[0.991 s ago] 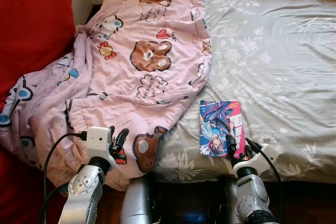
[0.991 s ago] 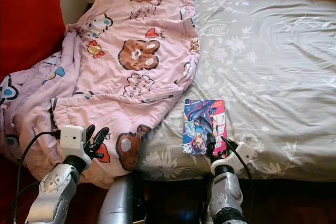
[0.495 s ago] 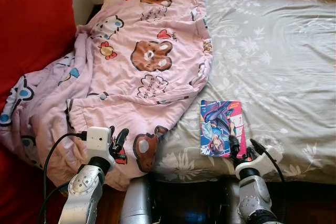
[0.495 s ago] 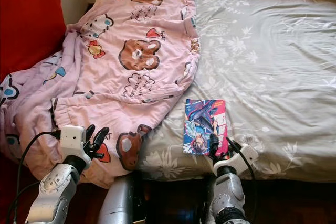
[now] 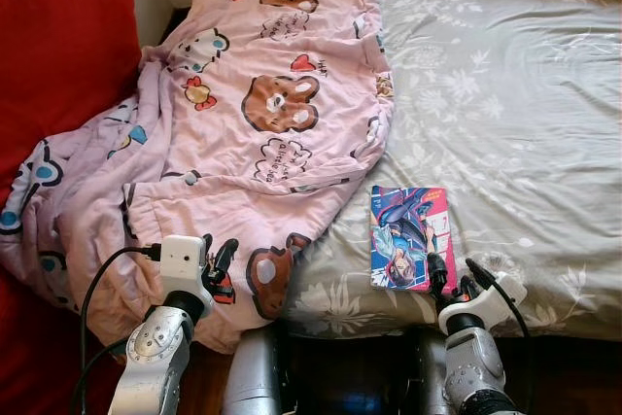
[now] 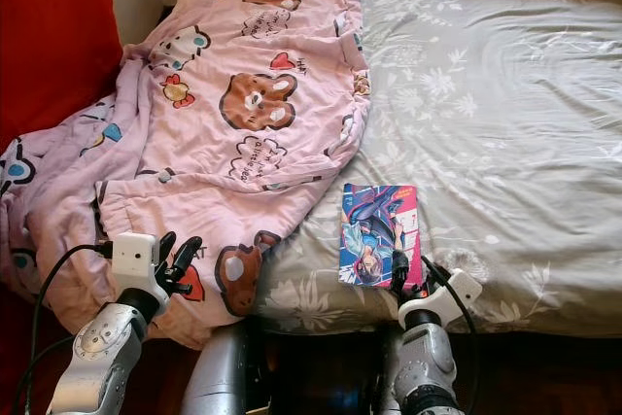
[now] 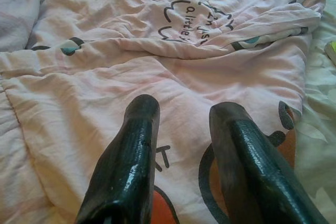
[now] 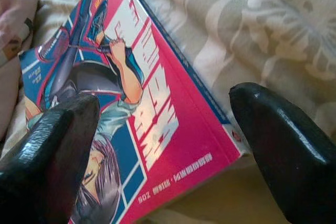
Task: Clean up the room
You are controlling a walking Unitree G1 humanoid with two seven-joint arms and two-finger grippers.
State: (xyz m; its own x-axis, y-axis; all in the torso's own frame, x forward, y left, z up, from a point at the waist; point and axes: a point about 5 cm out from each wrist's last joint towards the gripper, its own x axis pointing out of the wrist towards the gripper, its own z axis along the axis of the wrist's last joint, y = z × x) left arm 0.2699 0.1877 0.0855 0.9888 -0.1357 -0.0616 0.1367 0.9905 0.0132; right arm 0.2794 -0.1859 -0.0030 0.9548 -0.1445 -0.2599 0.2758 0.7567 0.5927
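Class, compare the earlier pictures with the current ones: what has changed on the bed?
The right end effector, open, has shifted slightly to the right, still at the comic book's near corner. The book, the pink blanket and the left end effector have stayed put.

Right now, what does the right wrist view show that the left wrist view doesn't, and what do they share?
Right wrist view: the book lying flat on the grey sheet, its near corner between the right gripper's open fingers, which straddle it without touching it.

Left wrist view: the left gripper open just above the pink blanket, with its bear prints and lettering.

Both: a pair of open black fingers, a strip of pink blanket, and some grey sheet at the edge.
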